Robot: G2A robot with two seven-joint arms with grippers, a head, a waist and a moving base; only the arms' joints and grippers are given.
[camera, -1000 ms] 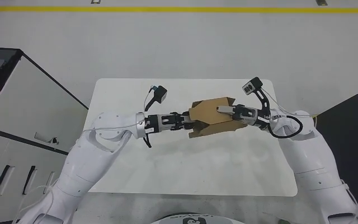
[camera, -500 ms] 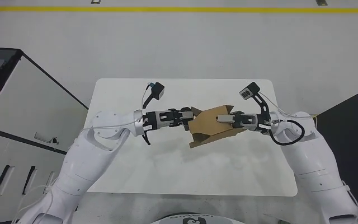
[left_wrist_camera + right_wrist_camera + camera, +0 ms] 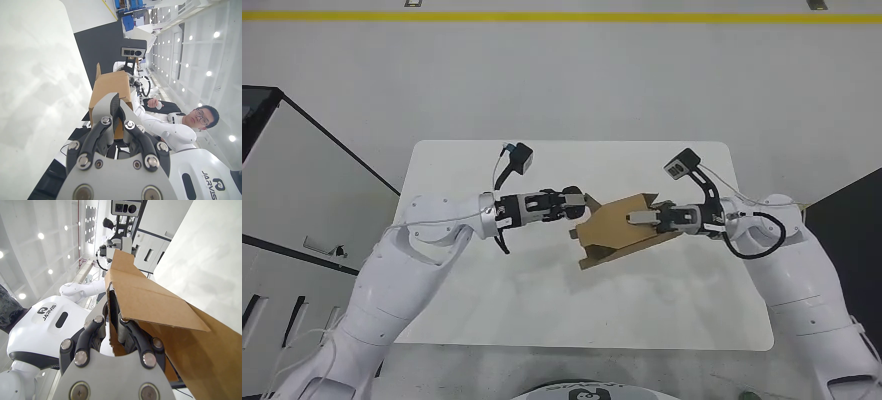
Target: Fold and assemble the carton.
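The white table [image 3: 542, 300] is the biggest thing here, and both arms reach in over its middle. Between them is the brown carton [image 3: 617, 228] — half folded and lying on a slant. One loose flap sticks out at the end that faces the left gripper [image 3: 579, 201]. I cannot tell if the carton rests on the table or hangs just above it.

The right gripper [image 3: 647, 214] has the other end. Its fingers [image 3: 96, 311] are pinched tight on one cardboard wall, one finger on each side, and a flap hangs over them.

The left gripper sits right at the carton's near end, with the box straight in front of it. Its fingers [image 3: 105, 106] are pressed together with nothing seen between them — I cannot tell if they touch the cardboard.
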